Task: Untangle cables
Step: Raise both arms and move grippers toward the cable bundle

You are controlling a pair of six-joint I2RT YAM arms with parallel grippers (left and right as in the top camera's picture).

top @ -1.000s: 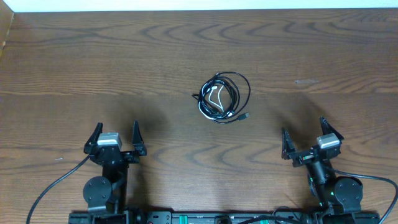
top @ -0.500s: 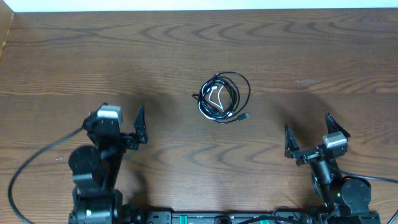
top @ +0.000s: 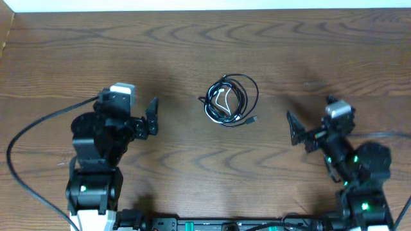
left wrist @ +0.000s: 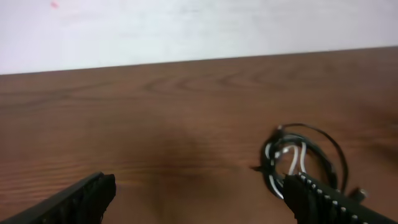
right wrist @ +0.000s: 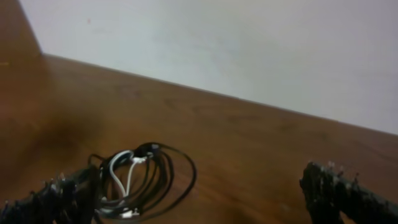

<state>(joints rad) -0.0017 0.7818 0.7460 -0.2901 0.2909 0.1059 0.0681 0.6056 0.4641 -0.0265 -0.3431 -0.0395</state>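
Note:
The cables lie in one tangled coil at the middle of the wooden table: long black loops around a shorter white one, with a small plug end sticking out at the lower right. My left gripper is open and empty, well to the left of the coil. My right gripper is open and empty, to the coil's right. In the left wrist view the coil lies just beyond the right finger of the open jaws. In the right wrist view the coil lies by the left finger of the open jaws.
The brown wooden table stretches to a white wall at the back. A thick black arm wire loops off the left arm to the left. The arm bases stand along the front edge.
Both arms have moved away from the front edge toward the coil, the left one further. Both grippers stay open. The cables have not moved.

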